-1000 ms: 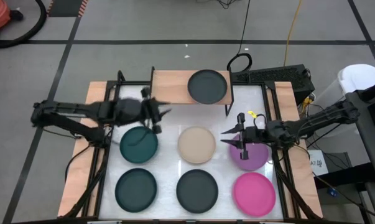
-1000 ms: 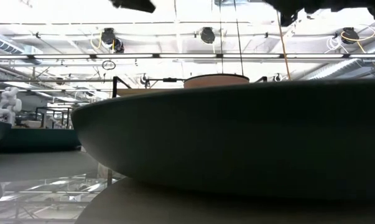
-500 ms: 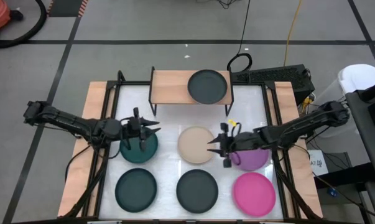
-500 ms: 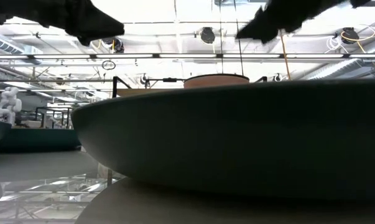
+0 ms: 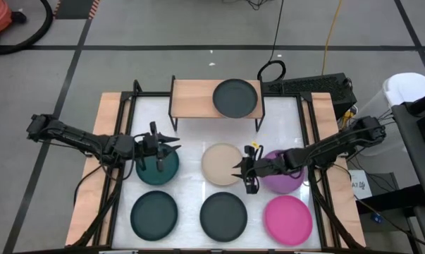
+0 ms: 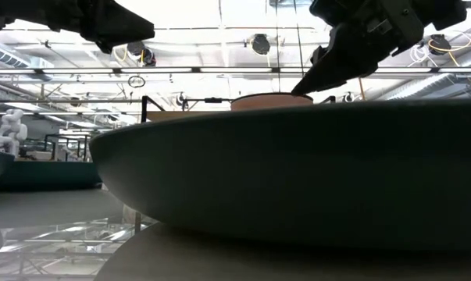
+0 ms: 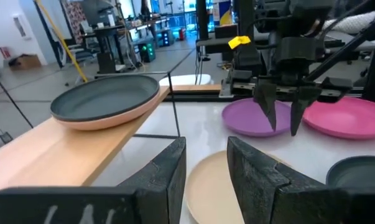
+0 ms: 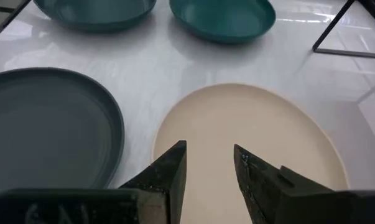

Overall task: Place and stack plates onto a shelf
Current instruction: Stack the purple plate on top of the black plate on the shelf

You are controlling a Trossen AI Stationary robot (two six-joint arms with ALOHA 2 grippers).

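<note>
The light-wood shelf (image 5: pixel 191 99) stands at the table's far edge. On its right half a dark grey plate (image 5: pixel 235 98) rests on a pale pink one (image 7: pixel 112 118). On the white table lie teal (image 5: pixel 158 168), beige (image 5: pixel 223 164), purple (image 5: pixel 286 176), dark teal (image 5: pixel 154 214), dark grey (image 5: pixel 223 215) and magenta (image 5: pixel 288 219) plates. My left gripper (image 5: pixel 168 143) is open above the teal plate's far rim. My right gripper (image 5: pixel 239 171) is open, its fingers pointing down close above the beige plate's right rim (image 8: pixel 193 118); I see no touch.
The shelf's left half (image 7: pixel 56 162) is bare wood. Black shelf legs (image 8: pixel 342 28) stand on the table behind the plates. Wooden strips and black rails (image 5: pixel 113 176) line the table's left and right sides. In the low view the dark grey plate (image 6: pixel 297 179) fills the foreground.
My left gripper came away from the shelf's left front, moving toward the near edge and down over the teal plate, then stayed still. My right gripper travelled left from above the purple plate to the beige plate's right rim and sank lower. No plate has moved.
</note>
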